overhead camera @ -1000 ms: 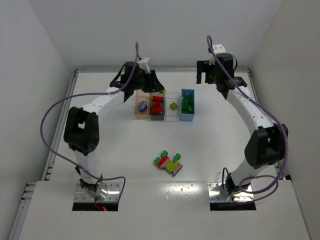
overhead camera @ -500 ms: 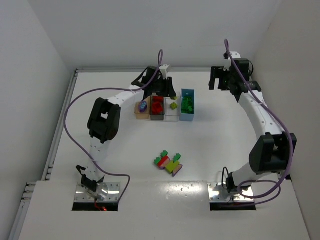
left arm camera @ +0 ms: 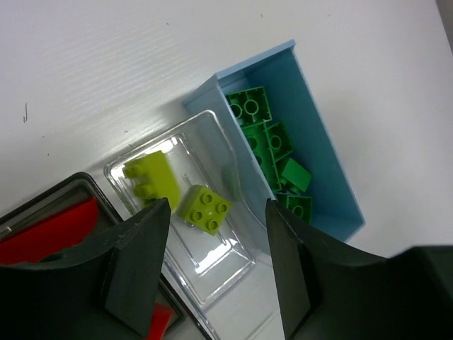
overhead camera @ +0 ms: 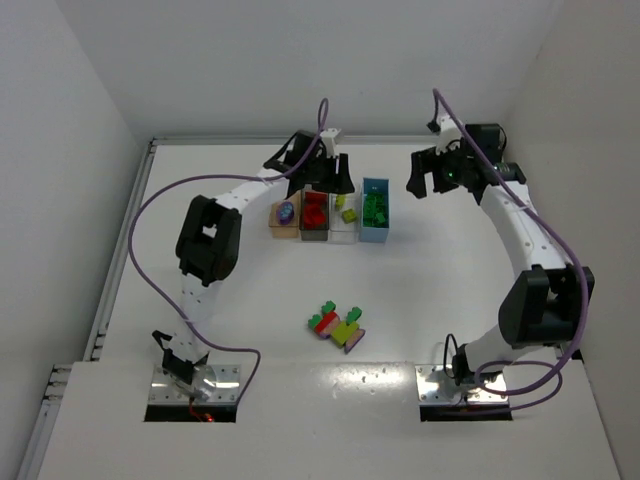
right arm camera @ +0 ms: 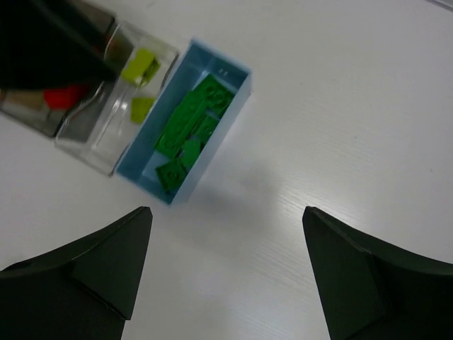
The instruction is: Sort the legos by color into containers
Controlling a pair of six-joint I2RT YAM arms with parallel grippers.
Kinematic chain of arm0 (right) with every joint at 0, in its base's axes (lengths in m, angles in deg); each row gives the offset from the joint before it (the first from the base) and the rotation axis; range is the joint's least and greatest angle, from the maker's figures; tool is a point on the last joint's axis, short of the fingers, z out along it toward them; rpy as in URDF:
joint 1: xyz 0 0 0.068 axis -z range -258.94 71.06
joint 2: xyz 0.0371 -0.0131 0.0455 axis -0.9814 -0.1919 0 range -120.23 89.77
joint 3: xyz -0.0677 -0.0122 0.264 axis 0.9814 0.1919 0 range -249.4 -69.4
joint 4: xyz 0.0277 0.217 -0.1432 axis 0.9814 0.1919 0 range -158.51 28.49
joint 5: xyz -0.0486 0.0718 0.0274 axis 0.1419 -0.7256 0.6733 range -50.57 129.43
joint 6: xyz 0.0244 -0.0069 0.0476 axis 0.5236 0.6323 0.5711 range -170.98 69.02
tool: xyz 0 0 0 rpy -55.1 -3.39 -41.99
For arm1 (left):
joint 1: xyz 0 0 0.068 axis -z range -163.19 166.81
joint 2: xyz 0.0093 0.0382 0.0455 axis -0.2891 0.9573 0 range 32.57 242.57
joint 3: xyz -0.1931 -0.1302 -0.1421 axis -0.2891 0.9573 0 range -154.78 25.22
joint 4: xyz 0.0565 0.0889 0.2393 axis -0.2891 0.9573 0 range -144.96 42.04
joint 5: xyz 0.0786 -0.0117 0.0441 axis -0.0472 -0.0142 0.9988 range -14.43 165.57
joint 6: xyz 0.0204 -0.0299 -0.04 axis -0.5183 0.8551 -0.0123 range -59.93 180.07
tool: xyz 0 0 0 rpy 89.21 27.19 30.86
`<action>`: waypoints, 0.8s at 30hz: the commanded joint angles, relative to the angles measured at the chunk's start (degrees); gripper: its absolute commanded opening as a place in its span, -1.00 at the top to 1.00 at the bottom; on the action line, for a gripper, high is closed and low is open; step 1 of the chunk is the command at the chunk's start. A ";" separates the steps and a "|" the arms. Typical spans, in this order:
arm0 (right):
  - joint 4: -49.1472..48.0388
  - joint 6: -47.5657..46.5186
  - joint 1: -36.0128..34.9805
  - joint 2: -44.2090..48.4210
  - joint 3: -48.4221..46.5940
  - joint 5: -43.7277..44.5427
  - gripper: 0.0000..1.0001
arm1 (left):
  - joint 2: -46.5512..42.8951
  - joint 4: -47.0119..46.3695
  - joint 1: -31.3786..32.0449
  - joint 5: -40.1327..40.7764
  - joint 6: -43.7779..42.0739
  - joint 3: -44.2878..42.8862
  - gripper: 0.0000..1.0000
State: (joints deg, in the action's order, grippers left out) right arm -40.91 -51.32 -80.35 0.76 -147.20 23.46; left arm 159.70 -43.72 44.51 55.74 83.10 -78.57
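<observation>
Four containers stand in a row at the back: tan [overhead camera: 284, 230] with a purple lego [overhead camera: 286, 211], dark grey [overhead camera: 314, 235] with red legos [overhead camera: 314, 211], clear [overhead camera: 345, 233] with two lime legos [left arm camera: 204, 209], and light blue [overhead camera: 375, 237] with green legos [left arm camera: 272, 145]. A mixed cluster of red, green, lime and purple legos [overhead camera: 337, 325] lies on the table in front. My left gripper [left arm camera: 216, 276] is open and empty above the clear container. My right gripper [right arm camera: 226, 283] is open and empty, above bare table to the right of the light blue container [right arm camera: 185, 134].
White walls close in the table on three sides. The raised table rim [overhead camera: 150, 150] runs along the back and left. Both arms reach to the back and arch over the table's sides. The arm bases [overhead camera: 195, 380] sit at the near edge.
My left gripper moved right from the tan and grey containers to over the clear one. A second lime lego now lies in it. My right gripper swung right, then back a little.
</observation>
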 commanded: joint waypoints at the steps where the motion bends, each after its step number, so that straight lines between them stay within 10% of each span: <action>1: 6.56 -18.74 -0.96 1.20 2.28 -11.61 -0.74 | -9.68 -1.14 -1.24 -2.57 0.17 -2.56 -0.25; 11: 29.96 -62.89 -12.47 11.75 13.72 -20.95 -0.66 | -30.35 9.92 -9.24 -15.31 -10.25 9.82 -0.27; 24: 22.07 -82.10 -30.83 14.86 26.92 -18.84 -0.51 | -51.36 22.06 -24.79 -22.00 -18.10 34.17 -0.25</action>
State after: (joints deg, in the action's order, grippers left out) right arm -14.75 -127.34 -107.65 18.64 -118.48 7.44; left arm 114.48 -24.18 22.17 37.29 67.38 -46.05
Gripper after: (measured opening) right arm 0.755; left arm 0.625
